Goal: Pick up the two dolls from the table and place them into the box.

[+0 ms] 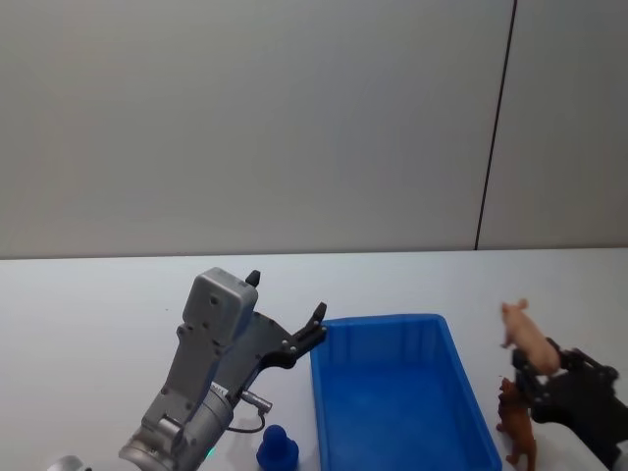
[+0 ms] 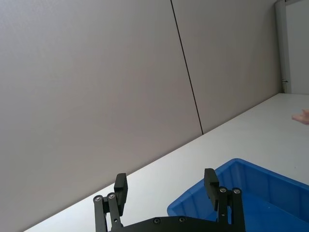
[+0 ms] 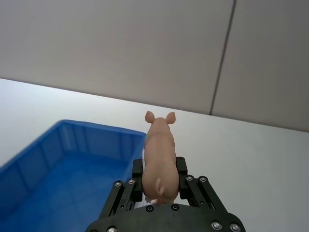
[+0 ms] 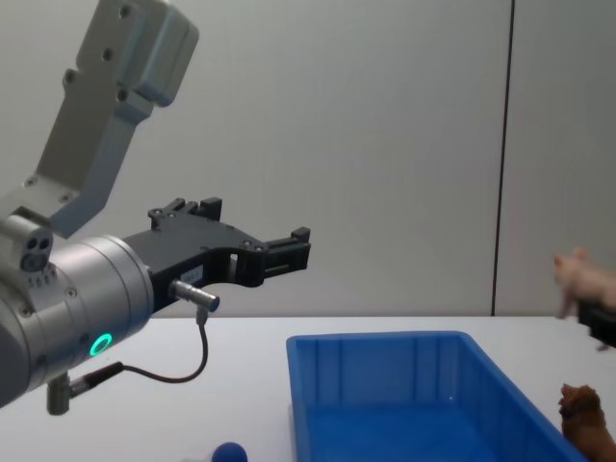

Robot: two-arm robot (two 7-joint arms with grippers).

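Holding: the right claw was clamped on the flanks of a pink pig figure, raised off the bench, with the snout pointing away from the wrist.
Turning relation: the box lay to the left of that claw, just beside it. The pig hung outside the box's right wall, so a short carry leftward would probably have put it over the open floor.
Long axis: the pig ran roughly parallel to the box's long side, so it looked likely to drop in without turning.
Left claw: the left claw stood wide open with nothing in it, raised above the bench near the box's far left corner.
Brown doll: the brown doll stood on the bench just right of the box's near right end, below the right claw. Whether the 2 touched could not be told.
Blue doll: the blue doll sat on the bench just left of the box's near left end, beside the left arm, which was the nearer arm.
Box floor: the part in sight was bare.
Surface: the bench was flat, plain and white.
Room: a grey wall with 1 dark vertical seam stood behind the bench.
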